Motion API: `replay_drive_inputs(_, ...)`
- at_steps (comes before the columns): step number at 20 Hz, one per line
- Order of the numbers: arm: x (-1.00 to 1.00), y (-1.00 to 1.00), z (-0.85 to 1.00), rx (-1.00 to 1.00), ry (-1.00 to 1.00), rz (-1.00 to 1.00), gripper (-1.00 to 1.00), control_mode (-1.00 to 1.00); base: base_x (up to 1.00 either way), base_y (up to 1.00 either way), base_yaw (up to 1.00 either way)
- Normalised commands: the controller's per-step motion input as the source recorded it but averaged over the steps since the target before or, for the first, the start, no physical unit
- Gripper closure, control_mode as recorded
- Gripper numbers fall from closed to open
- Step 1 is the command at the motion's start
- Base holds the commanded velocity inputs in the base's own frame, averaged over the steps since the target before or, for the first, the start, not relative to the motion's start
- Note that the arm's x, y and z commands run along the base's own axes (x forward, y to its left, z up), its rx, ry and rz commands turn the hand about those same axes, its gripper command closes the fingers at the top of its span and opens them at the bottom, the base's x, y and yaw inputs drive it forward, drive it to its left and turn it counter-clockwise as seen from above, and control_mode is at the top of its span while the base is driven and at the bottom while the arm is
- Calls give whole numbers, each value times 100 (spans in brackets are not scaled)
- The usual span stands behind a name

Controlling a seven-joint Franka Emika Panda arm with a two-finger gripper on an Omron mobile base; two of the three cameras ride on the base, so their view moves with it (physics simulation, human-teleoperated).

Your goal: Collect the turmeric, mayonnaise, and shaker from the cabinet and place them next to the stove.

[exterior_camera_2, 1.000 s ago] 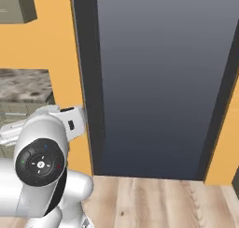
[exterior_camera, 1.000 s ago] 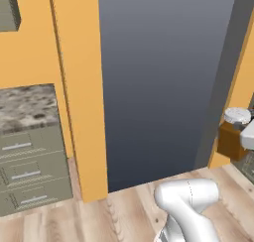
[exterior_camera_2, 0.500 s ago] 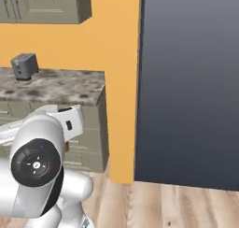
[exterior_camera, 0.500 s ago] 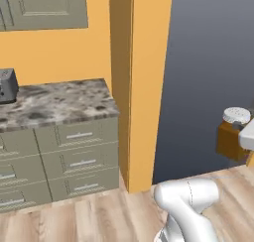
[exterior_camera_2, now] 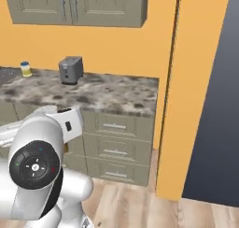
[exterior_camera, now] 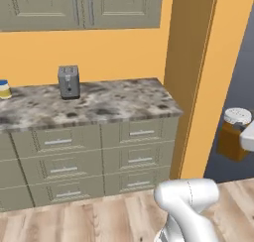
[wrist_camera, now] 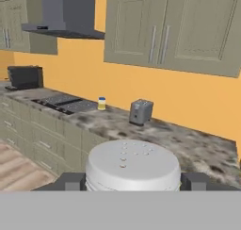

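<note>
Clamped between the two dark fingertips of the hand sits the small amber-brown shaker with a white lid; in the hand view its perforated lid top lies just ahead of the camera with a finger on each side. From the left base view the same shaker hangs at the right edge in front of the dark panel, white lid up and amber body below, held off the floor and apart from the counter.

Beyond the shaker runs the mottled grey-brown stone counter over grey-beige drawer fronts. On it stands a small grey boxy toaster, and further along, just past the toaster, the small pale yellow mayonnaise jar with a blue lid, upright on the counter surface. That jar sits right beside the flat dark grey stove. In the right base view the mayonnaise jar stands well left of the toaster.

Above the stove hangs a dark grey range hood, and closed grey-beige wall cabinets line the orange wall. At the far end of the counter is a black microwave-like box
</note>
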Motion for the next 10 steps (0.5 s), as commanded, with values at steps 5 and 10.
replay_drive_inputs(5, 0, 0, 0, 0, 0, 0, 100, 100, 88, 100, 1)
replay_drive_inputs(10, 0, 0, 0, 0, 0, 0, 100, 100, 53, 100, 0)
